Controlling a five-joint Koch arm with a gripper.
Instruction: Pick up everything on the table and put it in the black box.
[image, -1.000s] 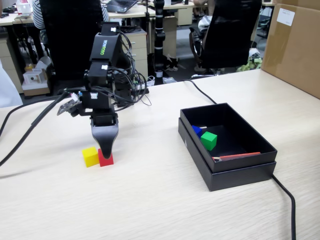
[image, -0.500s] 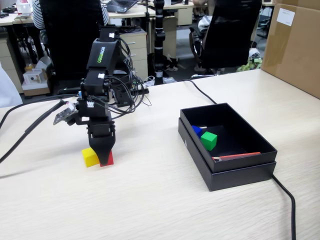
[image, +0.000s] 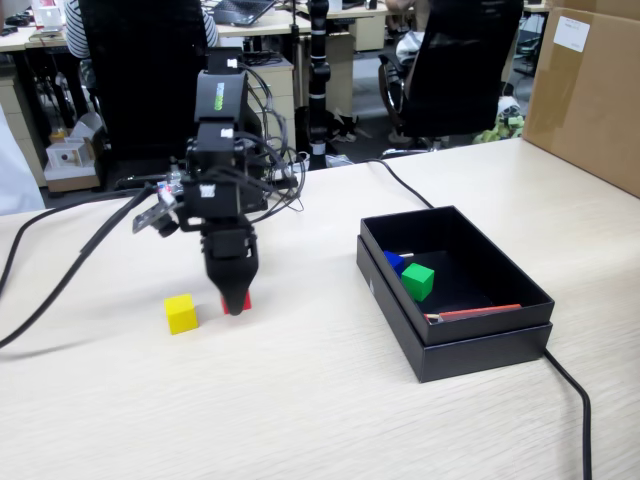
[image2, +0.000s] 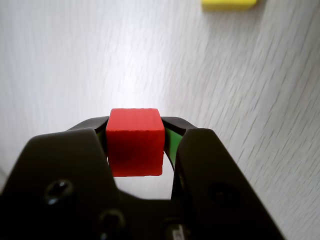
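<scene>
Your gripper (image2: 136, 131) was clamped on the red cube (image2: 135, 142), just above the table (image: 300, 400) left of the black box (image: 455, 330); the yellow cube (image: 181, 313) sat farther left, blue cube (image: 394, 261) and green cube (image: 418, 281) inside the box

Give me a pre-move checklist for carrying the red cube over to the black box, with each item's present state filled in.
1. Grip: the hand is shut on the red cube, one jaw on each side: ok.
2. Cube clear of the table: cannot tell; in the fixed view the hand hides most of the cube.
3. Yellow cube apart from the hand, on the table: ok.
4. Path to the black box: bare tabletop between in the fixed view: ok.
5. Room in the box: green cube and blue cube sit near its left wall, bare floor beside them: ok.
</scene>
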